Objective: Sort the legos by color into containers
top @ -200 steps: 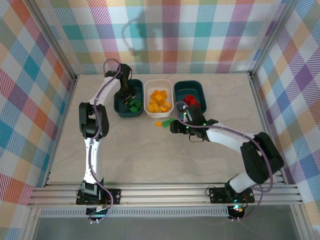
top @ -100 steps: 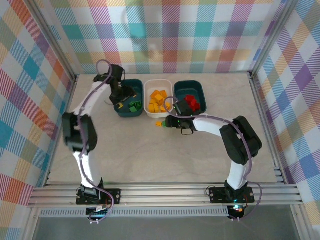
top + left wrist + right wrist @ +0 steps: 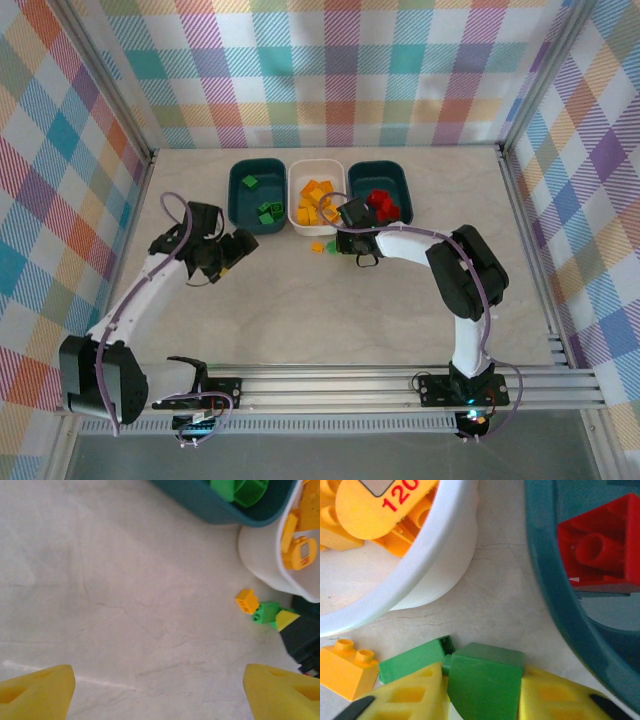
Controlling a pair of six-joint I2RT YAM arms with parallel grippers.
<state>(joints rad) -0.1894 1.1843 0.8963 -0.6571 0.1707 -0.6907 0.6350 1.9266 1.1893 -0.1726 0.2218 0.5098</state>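
The right tool is clamped on a green brick on the tabletop, its yellow pads pressed to either side. The grip sits in tight quarters, just in front of the rims of the white bin and the right teal bin. A second green brick lies against the held one, with an orange brick just beside it.

The left tool hangs with its jaws spread wide and empty over bare tabletop, just off the front-left corner of the left teal bin. Open surface runs from there to the near edge.

Green bricks lie in the left teal bin, orange-yellow bricks in the white bin and red bricks in the right teal bin.
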